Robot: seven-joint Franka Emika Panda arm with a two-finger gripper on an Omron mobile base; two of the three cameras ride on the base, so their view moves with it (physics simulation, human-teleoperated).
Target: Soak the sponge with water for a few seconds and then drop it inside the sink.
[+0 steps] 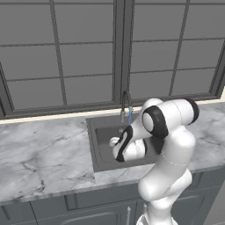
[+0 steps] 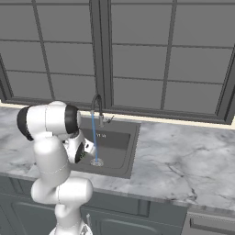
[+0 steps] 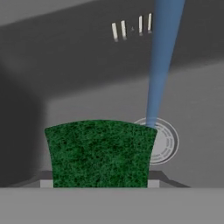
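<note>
While hand (image 3: 100,186) clamps sponge (image 3: 100,153) | water (image 3: 159,65) grazes its edge | sink (image 3: 65,78) below

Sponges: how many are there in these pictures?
1. The green sponge is held in the closed jaws over the sink, next to the water. Others may be hidden behind the arm.

Even soft light, grainy render (dim basin)

A kitchen: marble counter (image 1: 44,154), recessed sink (image 2: 120,137) with faucet (image 2: 97,106), cabinets (image 1: 66,206) below windows (image 1: 88,48).
</note>
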